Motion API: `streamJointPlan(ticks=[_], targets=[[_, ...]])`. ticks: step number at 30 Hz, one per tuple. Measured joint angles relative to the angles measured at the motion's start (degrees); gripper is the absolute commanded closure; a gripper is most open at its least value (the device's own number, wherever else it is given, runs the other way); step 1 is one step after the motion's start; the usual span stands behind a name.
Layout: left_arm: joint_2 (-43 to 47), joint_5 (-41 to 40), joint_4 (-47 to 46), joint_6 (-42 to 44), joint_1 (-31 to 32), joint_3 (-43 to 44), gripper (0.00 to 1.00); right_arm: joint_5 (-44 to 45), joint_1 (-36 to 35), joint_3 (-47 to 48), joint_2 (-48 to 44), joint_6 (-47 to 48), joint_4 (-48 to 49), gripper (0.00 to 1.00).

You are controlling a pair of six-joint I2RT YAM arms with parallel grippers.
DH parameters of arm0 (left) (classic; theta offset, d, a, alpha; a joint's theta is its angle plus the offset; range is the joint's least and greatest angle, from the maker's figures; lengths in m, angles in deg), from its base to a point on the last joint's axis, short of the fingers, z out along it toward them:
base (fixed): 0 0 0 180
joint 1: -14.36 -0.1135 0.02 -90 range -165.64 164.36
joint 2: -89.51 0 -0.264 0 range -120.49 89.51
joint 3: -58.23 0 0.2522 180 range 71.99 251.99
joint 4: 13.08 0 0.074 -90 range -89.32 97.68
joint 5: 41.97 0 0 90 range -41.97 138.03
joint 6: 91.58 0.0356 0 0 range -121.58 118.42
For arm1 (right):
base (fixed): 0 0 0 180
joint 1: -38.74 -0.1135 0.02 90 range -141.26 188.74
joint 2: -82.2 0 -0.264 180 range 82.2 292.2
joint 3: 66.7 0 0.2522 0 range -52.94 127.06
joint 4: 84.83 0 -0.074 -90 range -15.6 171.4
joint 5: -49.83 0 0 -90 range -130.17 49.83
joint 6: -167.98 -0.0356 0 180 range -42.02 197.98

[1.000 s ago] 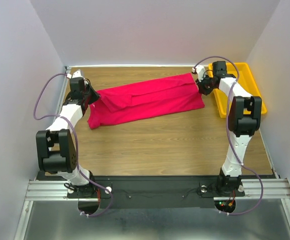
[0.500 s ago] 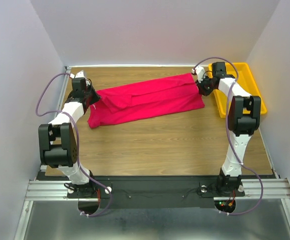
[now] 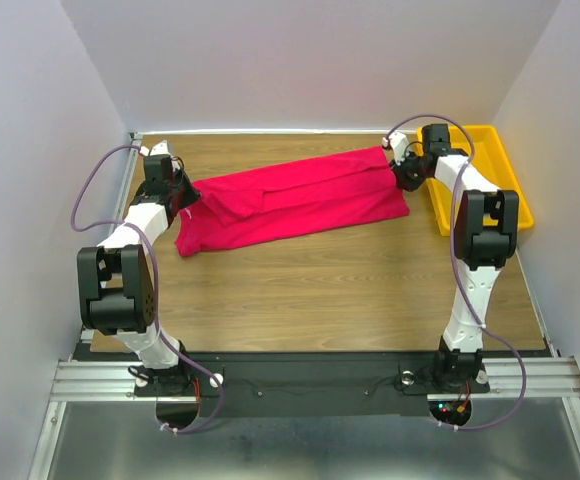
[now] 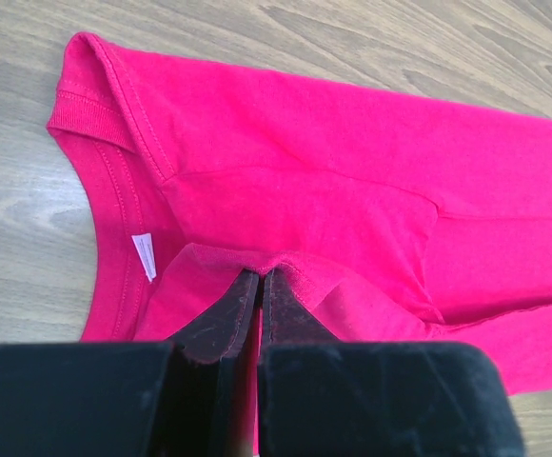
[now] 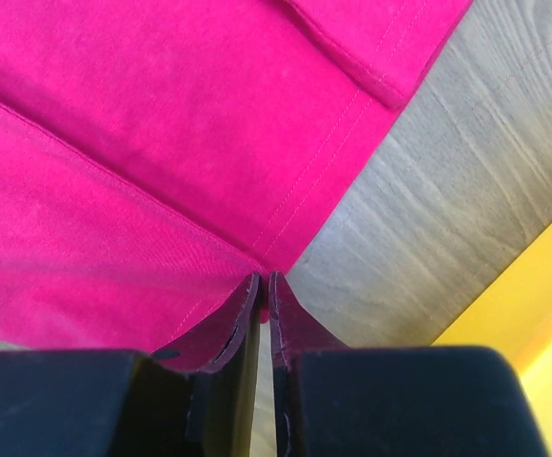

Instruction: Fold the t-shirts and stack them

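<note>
Wooden table (image 3: 320,290), crimson t-shirt (image 3: 300,200) stretched across its far half, yellow tray (image 3: 500,150) far right

The top camera, fixed above and behind the arm bases, looks down and forward over the whole table (image 3: 330,280). Each wrist camera sits close behind its claw, sighting along the pinched fingers. Ahead of the left gripper (image 4: 260,282) lies the t-shirt (image 4: 352,171) collar. Ahead of the right gripper (image 5: 265,284) lies its hem, the yellow tray (image 5: 542,314) to the right. All three views share the t-shirt.
</note>
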Motion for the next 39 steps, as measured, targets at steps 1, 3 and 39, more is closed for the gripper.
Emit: streamJointPlan(ticks=[1, 3, 39], targets=[[0.0, 0.0, 0.0, 0.0, 0.0, 0.0, 1.00, 0.0, -0.2, 0.3, 0.2, -0.1, 0.0, 0.86], [0.0, -0.2, 0.0, 0.0, 0.0, 0.0, 1.00, 0.0, -0.2, 0.8, 0.7, -0.3, 0.0, 0.86], [-1.7, -0.9, 0.1, 0.0, 0.0, 1.5, 1.00, 2.5, -0.6, 3.3, 2.7, -4.4, 1.2, 0.57]])
